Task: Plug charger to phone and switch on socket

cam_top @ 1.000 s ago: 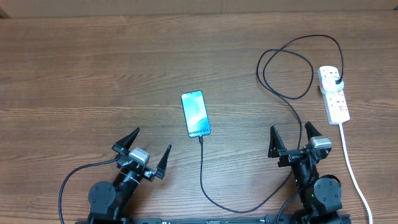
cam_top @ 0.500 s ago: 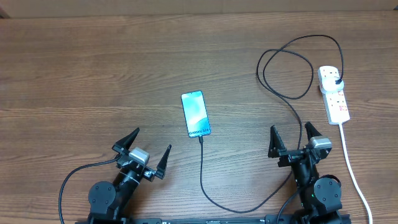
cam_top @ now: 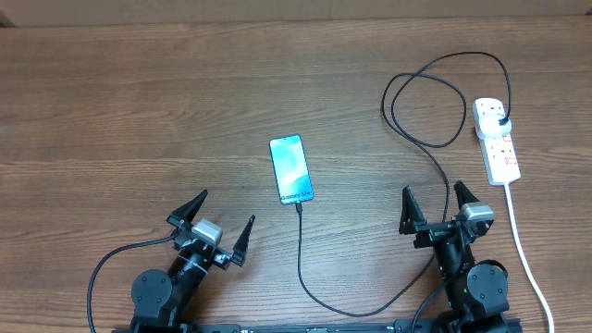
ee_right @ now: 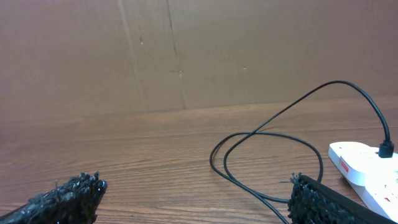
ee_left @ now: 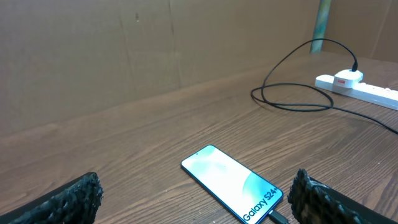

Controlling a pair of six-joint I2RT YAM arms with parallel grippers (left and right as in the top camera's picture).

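Two open grippers, and the power strip lies on the right one's side

Both arms are held raised at the near edge of the table (cam_top: pixel 139 92). The left gripper (cam_top: pixel 228 209) has its fingers spread wide with nothing between them. The right gripper (cam_top: pixel 432 196) stands the same way, spread and empty.

The phone (cam_top: pixel 291 170) lies flat in the middle of the table with its screen lit. Its long axis runs away from the robot with a slight tilt, and it is ahead of the left gripper and a little to that gripper's right. The charger cable (cam_top: pixel 299 240) looks to meet the phone's near end. From there it runs toward the robot, curves right, passes close by the right gripper and loops across the table. It ends at the black plug (cam_top: pixel 500 121), seated in the white adapter on the power strip (cam_top: pixel 502 157).

To my eye the switch is the step left. The power strip lies ahead of the right gripper and off to its right, well apart from the left one. Its long axis points away from the robot, with the far end leaning slightly left. The right arm is plainly the nearer. Red marks show on the strip's face, but they are too small to tell which is the switch or how it is set.
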